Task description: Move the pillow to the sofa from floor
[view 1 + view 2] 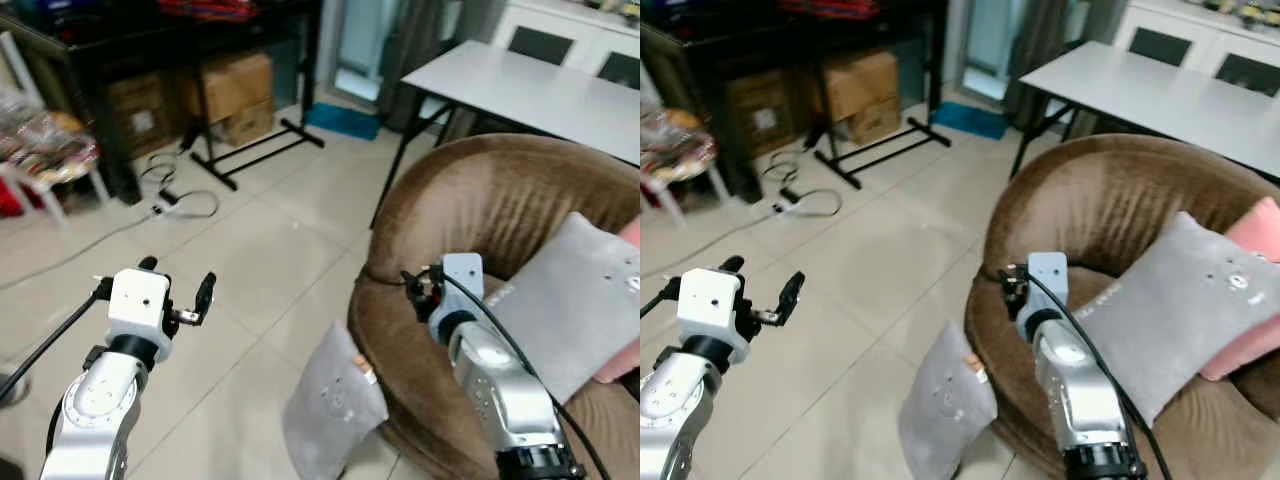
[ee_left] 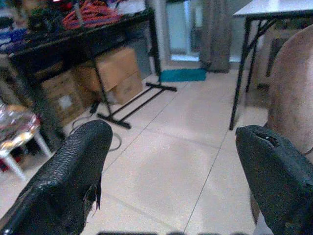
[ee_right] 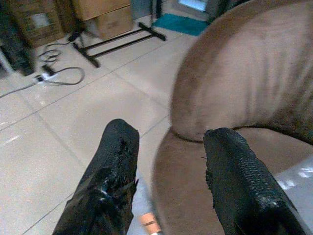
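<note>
Tiled floor (image 1: 250, 260) carries the grey pillow (image 1: 330, 400), propped upright against the near left side of the brown sofa (image 1: 470, 200). My right gripper (image 1: 418, 287) hovers above it over the sofa's rim, fingers spread, holding nothing. My left gripper (image 1: 178, 285) hangs open, well to the pillow's left. A second grey cushion (image 1: 575, 300) lies on the seat.

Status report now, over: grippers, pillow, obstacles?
Left gripper open, raised over the floor. Right gripper open above the sofa rim. Grey pillow on the floor, leaning against the sofa. No obstacle seen.
</note>
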Tool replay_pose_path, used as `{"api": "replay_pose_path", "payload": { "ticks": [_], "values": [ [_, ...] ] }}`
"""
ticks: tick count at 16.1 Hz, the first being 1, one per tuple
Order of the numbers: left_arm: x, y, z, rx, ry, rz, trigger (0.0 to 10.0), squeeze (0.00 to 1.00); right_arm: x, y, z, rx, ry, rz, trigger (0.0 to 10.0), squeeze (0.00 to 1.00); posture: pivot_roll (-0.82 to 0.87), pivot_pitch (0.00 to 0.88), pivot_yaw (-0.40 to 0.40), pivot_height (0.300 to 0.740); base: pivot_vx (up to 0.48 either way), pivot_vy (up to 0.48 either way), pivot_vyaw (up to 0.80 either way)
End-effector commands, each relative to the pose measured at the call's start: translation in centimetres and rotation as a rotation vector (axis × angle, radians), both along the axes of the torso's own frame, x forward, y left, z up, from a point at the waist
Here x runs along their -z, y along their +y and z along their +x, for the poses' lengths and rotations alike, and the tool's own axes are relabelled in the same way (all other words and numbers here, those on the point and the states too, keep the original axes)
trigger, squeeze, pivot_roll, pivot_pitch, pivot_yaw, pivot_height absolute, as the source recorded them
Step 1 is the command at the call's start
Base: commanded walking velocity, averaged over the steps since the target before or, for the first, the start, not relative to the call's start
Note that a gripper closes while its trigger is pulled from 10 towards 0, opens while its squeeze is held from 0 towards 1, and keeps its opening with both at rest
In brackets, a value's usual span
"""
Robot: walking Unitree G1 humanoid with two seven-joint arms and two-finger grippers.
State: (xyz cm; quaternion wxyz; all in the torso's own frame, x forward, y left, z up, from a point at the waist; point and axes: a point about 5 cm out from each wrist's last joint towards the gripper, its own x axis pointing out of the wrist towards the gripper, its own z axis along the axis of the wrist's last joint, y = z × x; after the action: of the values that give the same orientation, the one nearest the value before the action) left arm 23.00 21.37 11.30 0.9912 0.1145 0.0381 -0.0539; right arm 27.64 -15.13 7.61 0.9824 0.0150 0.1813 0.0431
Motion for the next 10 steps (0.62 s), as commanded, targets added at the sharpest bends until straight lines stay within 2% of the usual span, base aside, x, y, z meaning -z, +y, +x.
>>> {"api": "replay_pose_path", "payload": {
  "ticks": [1, 10],
  "values": [
    [0.05, -0.69, 0.18, 0.027, 0.002, -0.007, 10.0, 0.0, -0.06, -1.27, 0.07, 0.044, -0.005, -0.024, 10.0, 0.0, 0.02, 0.0, -0.064, 0.74, 0.285, 0.0, 0.0],
    [-0.02, -1.01, 0.59, 0.04, -0.008, -0.006, 10.0, 0.0, -0.56, -0.92, 0.18, 0.042, -0.026, -0.006, 10.0, 0.0, 0.02, 0.0, -0.066, 0.74, 0.305, 0.0, 0.0]
  ]
}}
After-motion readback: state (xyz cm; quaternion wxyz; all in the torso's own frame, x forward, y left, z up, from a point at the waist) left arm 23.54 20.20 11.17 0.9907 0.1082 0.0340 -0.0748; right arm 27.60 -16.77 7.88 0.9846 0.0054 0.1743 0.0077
